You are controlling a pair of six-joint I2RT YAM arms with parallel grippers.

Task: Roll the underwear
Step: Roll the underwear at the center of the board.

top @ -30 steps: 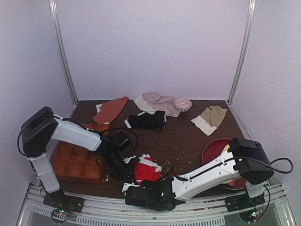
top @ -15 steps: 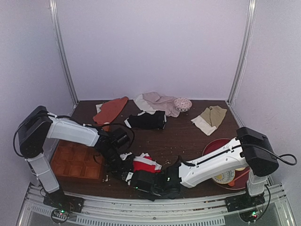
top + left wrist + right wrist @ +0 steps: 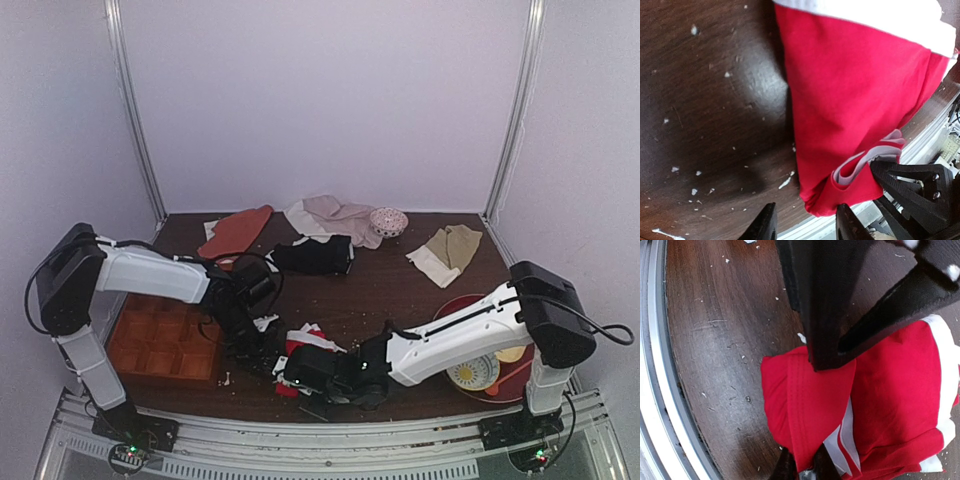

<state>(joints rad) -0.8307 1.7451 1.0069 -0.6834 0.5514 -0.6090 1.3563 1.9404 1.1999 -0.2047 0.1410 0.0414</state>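
1. Now, the underwear [image 3: 308, 347] lies bunched at the near edge of the table [image 3: 400, 290], between both grippers.
2. Left gripper [image 3: 806, 226]: its 2 fingers stand apart, empty, just beside the red corner.
3. Right gripper [image 3: 803, 467]: fingers pinched tight on the underwear's edge.

Red underwear [image 3: 305, 343] with white stripes and waistband lies bunched, partly folded, at the table [image 3: 400, 290] front.

Soft, even light fills the overhead view, while close up the bright red fabric underwear [image 3: 850, 100] seems slightly blurred.
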